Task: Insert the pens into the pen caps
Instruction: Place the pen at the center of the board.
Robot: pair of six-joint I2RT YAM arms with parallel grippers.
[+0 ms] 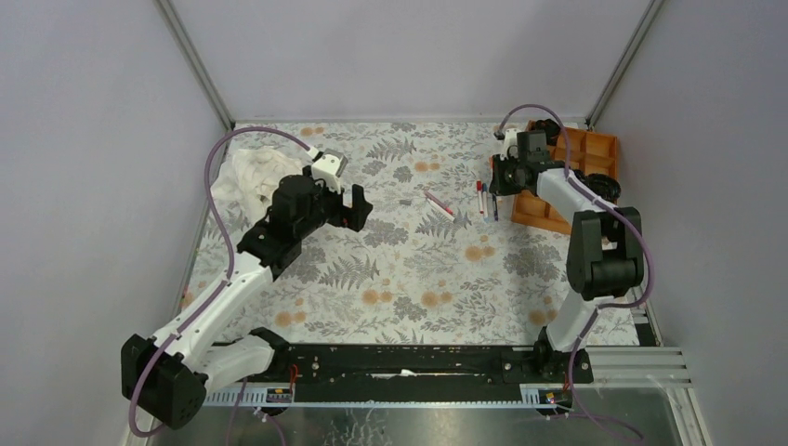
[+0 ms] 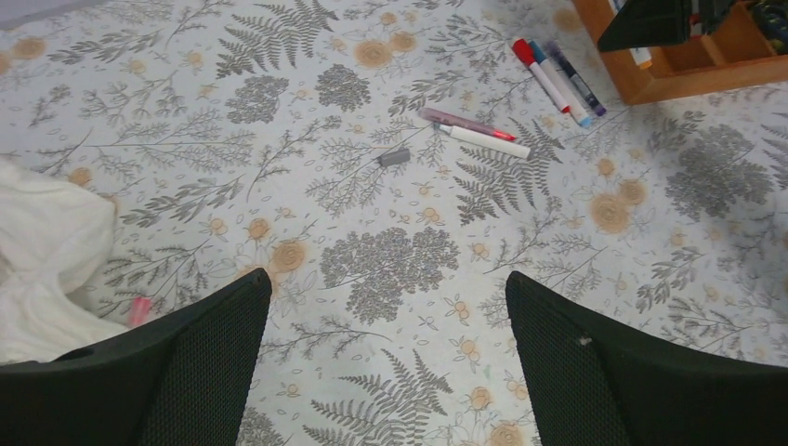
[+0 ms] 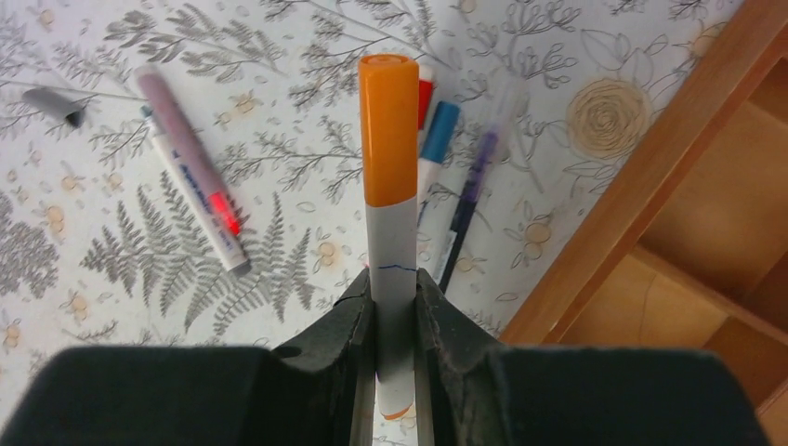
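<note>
1. Two grippers are working over the fern-printed surface [image 1: 418, 279], well apart from each other.
2. The right gripper [image 3: 390, 288] is clenching a white-barrelled pen [image 3: 390, 237] low on its barrel. Both fingers are pressing against it, and the pen is pointing straight out past the fingertips.
3. An orange cap [image 3: 388, 130] is sitting on the far end of that pen.
4. The held pen is hanging above three capped pens [image 3: 439, 125], which are lying side by side on the surface just beside the wooden tray [image 3: 650, 158]. Their caps are showing red, blue and dark purple.
5. Two more pens [image 2: 483, 141], one pinkish and one white, are lying against each other near the middle of the surface, apart from the three.
6. A loose grey cap [image 2: 394, 157] is lying on the print near those two, touching neither.
7. The left gripper [image 2: 386, 279] is hanging released, its jaws standing wide with nothing between them, above bare surface and well short of the pens.
8. A white cloth [image 2: 46, 242] is lying bunched at the left edge, with a small pink thing, too small to identify, showing by its hem.
</note>
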